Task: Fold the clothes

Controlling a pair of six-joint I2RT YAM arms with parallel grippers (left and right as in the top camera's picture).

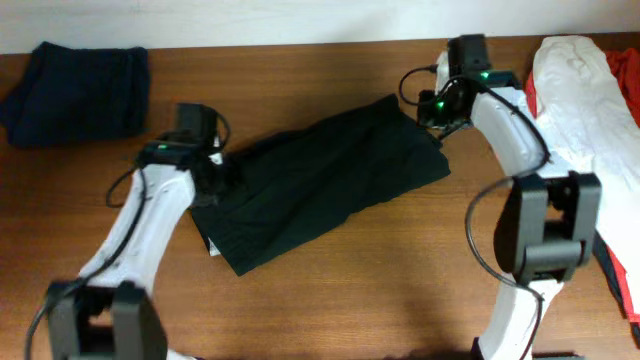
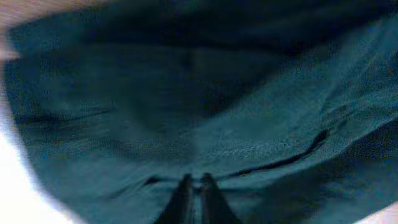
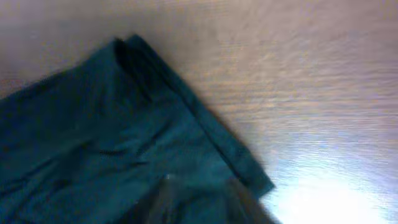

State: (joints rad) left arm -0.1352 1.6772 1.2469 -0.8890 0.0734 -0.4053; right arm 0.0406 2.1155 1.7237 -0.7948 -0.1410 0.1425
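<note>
Black clothes (image 1: 320, 185) are held up off the table (image 1: 330, 70) at the left end. The left gripper (image 2: 194, 182) pinches their left edge. The right gripper (image 1: 433, 118) sits at their far right corner, its grip unclear.

Both arms are reaching inward; left gripper (image 1: 214, 172) is pressing its fingers (image 2: 184, 202) together, right gripper (image 1: 437, 119) is closing its fingers.

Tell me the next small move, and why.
Probably close the right gripper on the edge of the black garment: its fingers are already closing over the cloth, while the left gripper seems pinched shut on the other end.
</note>
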